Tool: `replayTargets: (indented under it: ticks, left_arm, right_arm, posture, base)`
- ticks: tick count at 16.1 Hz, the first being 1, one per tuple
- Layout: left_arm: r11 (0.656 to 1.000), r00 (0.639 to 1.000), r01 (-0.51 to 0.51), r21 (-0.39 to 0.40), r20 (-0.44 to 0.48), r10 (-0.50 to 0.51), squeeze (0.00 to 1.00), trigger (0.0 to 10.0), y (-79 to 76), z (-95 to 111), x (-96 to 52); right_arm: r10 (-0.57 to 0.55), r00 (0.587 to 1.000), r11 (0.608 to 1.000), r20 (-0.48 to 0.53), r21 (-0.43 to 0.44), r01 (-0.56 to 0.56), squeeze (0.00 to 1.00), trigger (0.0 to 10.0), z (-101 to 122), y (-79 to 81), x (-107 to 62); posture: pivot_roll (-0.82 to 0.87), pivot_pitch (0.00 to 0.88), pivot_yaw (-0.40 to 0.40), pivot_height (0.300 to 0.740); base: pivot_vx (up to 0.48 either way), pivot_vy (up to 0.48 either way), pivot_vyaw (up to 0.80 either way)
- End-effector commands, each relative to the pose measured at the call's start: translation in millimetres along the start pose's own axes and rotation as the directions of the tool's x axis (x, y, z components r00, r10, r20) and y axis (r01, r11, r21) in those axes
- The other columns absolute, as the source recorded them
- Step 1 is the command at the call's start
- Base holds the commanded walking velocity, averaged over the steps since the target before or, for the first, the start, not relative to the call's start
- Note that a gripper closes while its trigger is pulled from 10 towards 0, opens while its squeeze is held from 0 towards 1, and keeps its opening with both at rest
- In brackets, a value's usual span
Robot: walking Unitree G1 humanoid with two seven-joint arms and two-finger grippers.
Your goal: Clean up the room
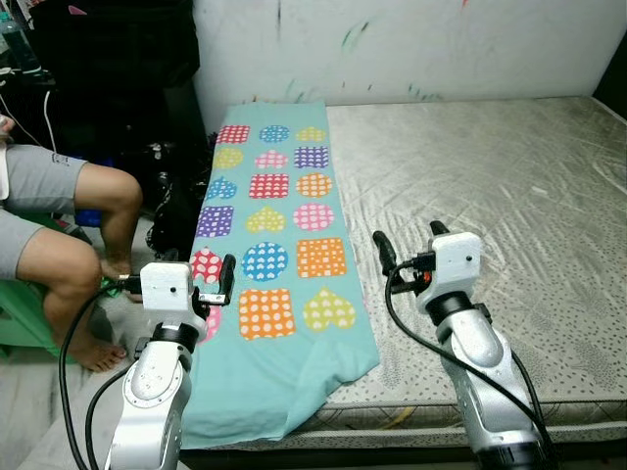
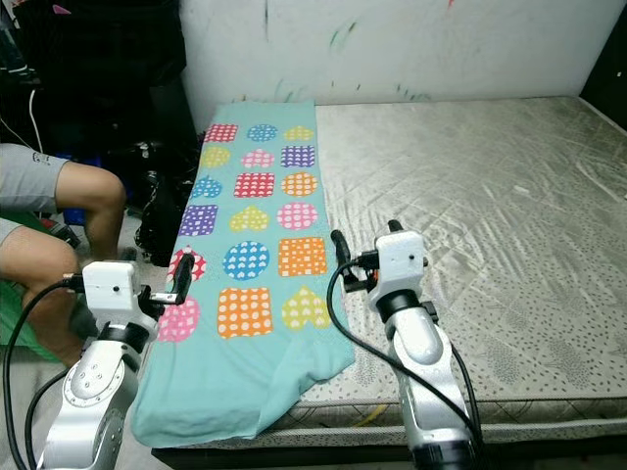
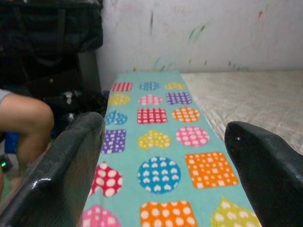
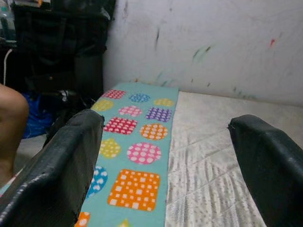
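One teal blanket (image 1: 269, 255) lies as a long strip along the left side of one bare mattress (image 1: 509, 206), running from the 12 o'clock end by the wall down to the near edge, where its last part hangs over the side of the bed at about 7 o'clock. The cloth is printed with coloured patches filled with white dots, small hearts or squares: squares, circles and hearts in red, blue, yellow, pink, purple and orange, set three across in six rows that can be counted in the head views. The near end is plain teal and slightly rumpled, with a fold at its 5 o'clock corner.

Two tools are raised in front of the bed. The left tool (image 1: 217, 284) hovers at the blanket's left edge, near the red dotted patch, its two black fingers (image 3: 71, 161) spread wide and holding nothing. The right tool (image 1: 409, 243) hovers over the bare mattress just beside the blanket's right edge, at about 3 o'clock from the orange square, its fingers (image 4: 66, 165) likewise wide apart and empty.

One person sits at 9 o'clock off the bed, with two bare legs (image 1: 73, 250) and grey shorts in view. Dark bags (image 1: 147, 88) stand against the marked white wall (image 1: 411, 44) at 11 o'clock
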State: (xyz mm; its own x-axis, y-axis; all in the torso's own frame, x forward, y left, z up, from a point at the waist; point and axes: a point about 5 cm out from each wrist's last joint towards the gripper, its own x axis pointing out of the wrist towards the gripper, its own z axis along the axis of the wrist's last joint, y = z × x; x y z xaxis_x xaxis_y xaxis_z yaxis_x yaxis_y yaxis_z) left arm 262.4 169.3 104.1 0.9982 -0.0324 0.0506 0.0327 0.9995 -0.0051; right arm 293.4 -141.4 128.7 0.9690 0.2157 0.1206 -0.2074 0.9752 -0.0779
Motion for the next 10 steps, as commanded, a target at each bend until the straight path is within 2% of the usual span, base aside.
replayTargets:
  ticks: [1,4,10]
  left_arm:
    - [1.000,1.000,-0.005,-0.006,-0.001,0.005,0.00,10.0,1.5,2.3,-2.4]
    - [1.000,1.000,-0.006,-0.016,-0.015,0.006,0.00,10.0,-0.4,3.4,-8.2]
    - [0.999,0.999,-0.009,-0.041,-0.040,0.007,0.00,10.0,-3.8,4.2,-13.0]
  right_arm:
    - [0.007,1.000,1.000,-0.005,-0.008,-0.007,0.00,10.0,1.2,1.4,-2.2]
    - [0.003,0.998,1.000,-0.061,-0.005,-0.003,0.00,10.0,-7.0,0.4,-8.0]
    - [0.007,0.995,1.000,-0.095,-0.009,-0.008,0.00,10.0,-8.7,-1.5,-12.5]
  posture:
    - [-0.17,0.000,0.032,0.740]
    - [-0.16,0.000,0.022,0.740]
    - [-0.17,0.000,0.008,0.740]
  base:
    - [0.000,0.000,0.00]
    - [0.000,0.000,0.00]
    - [0.000,0.000,-0.80]
